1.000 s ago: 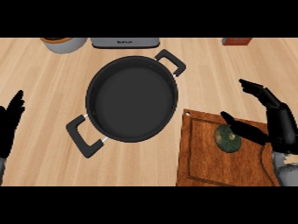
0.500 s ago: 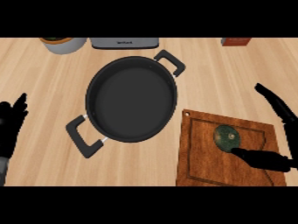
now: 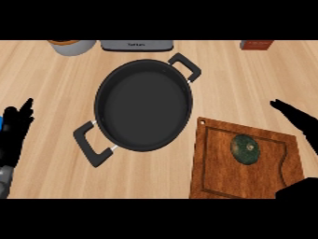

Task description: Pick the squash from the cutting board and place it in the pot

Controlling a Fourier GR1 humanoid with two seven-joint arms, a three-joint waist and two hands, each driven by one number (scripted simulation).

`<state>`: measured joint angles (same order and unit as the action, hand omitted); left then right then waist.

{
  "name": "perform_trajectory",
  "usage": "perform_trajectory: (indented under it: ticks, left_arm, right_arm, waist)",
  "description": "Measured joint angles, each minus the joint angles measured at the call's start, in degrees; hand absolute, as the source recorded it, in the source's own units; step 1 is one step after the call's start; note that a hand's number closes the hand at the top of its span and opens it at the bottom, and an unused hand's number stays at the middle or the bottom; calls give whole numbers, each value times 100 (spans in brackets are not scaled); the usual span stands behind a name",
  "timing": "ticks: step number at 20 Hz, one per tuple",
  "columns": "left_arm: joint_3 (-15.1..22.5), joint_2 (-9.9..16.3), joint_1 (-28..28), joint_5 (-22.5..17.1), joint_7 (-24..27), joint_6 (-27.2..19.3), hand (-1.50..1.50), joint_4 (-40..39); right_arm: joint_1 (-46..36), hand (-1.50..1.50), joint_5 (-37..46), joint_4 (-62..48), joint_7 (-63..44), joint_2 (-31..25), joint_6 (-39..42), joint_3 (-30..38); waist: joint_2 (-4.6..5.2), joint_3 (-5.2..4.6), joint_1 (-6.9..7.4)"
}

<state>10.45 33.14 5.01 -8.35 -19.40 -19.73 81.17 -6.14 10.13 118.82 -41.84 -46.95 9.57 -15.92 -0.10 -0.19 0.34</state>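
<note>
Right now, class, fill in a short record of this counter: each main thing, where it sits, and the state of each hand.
squash: lying on the cutting board, not held
cutting board: lower right, beside the pot
pot: centre of the counter, nothing inside
right hand: open, at the board's right edge, clear of the squash
left hand: open, resting at the left edge
task stage: squash not yet picked

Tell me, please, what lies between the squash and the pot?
In the head view, only bare cutting board and a strip of counter separate the squash from the pot.
</note>
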Motion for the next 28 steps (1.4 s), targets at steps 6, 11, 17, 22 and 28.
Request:
perform_trajectory:
  ticks: [6, 11, 17, 22, 28]
  left_arm:
    - [-145, -41, 94, 67, -82, 160, 0, -35]
    - [-266, -153, 114, 189, -188, 234, 0, 9]
    - [-396, -362, 1, 387, -106, 354, 0, 20]
    - [-559, -494, 69, 547, -108, 461, 0, -86]
    - [-827, -600, 58, 700, -172, 714, 0, -15]
  right_arm:
    - [-517, -150, -589, 97, -1133, 201, 837, -216]
    - [-610, -150, -561, -134, -1308, 439, 1017, -250]
    - [-495, -150, -182, -458, -1205, 791, 1159, -239]
    - [-446, -150, 299, -1025, -852, 1112, 1288, -276]
    - [-541, -150, 964, -1534, -598, 1694, 1399, -299]
  waist:
    - [9, 10, 8]
    - [8, 15, -4]
    - [9, 18, -19]
    - [12, 19, -20]
    - [11, 19, -18]
